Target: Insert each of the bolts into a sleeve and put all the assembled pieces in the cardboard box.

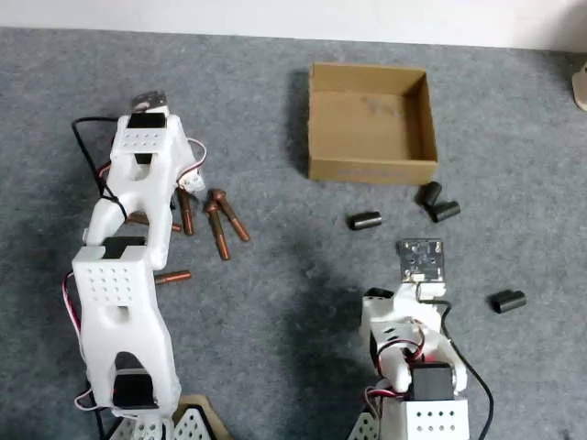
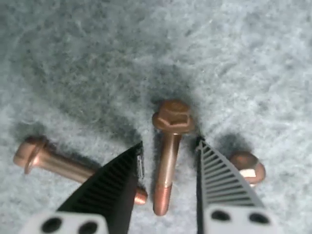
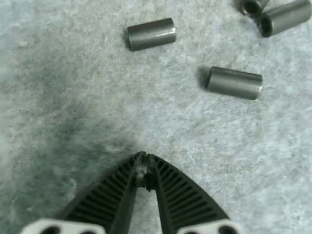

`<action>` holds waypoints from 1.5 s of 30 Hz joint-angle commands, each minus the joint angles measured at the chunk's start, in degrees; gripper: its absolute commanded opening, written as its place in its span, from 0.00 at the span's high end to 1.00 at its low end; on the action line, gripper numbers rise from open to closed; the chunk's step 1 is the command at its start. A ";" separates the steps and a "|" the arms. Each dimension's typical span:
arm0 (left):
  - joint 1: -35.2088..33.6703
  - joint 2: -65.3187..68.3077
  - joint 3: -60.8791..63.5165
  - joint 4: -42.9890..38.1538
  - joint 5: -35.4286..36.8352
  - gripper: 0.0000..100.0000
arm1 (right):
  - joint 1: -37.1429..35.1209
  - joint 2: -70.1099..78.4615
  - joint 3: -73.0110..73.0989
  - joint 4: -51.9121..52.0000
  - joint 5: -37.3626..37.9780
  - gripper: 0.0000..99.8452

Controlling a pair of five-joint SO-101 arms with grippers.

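My left gripper [image 2: 169, 143] is open and low over the grey mat, its two fingers on either side of a copper bolt [image 2: 170, 156] that lies flat with its hex head pointing away. Two more bolts [image 2: 53, 161] [image 2: 248, 168] lie just outside the fingers. In the high view several bolts [image 1: 220, 229] are scattered beside the left arm. My right gripper [image 3: 145, 161] is shut and holds nothing. It hovers short of the dark sleeves [image 3: 151, 33] [image 3: 234, 83]. Sleeves [image 1: 364, 220] [image 1: 447, 211] [image 1: 507, 300] lie in front of the cardboard box [image 1: 371, 171], which has nothing in it.
One bolt [image 1: 172, 276] lies apart, next to the left arm's lower link. A tan object [image 1: 580, 87] sits at the right edge, and a brown piece [image 1: 200, 414] lies by the left arm's base. Open mat separates the bolts from the sleeves.
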 commanded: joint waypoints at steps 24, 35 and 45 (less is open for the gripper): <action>1.45 5.14 -3.82 0.70 2.46 0.99 | 0.84 -0.84 7.87 0.92 -0.35 1.00; 1.27 5.14 -3.74 1.14 2.46 0.99 | 4.00 -0.84 7.78 -4.26 -0.62 1.00; 1.27 5.14 -3.56 1.14 2.46 0.99 | 14.02 -0.40 4.53 -3.56 -1.32 1.00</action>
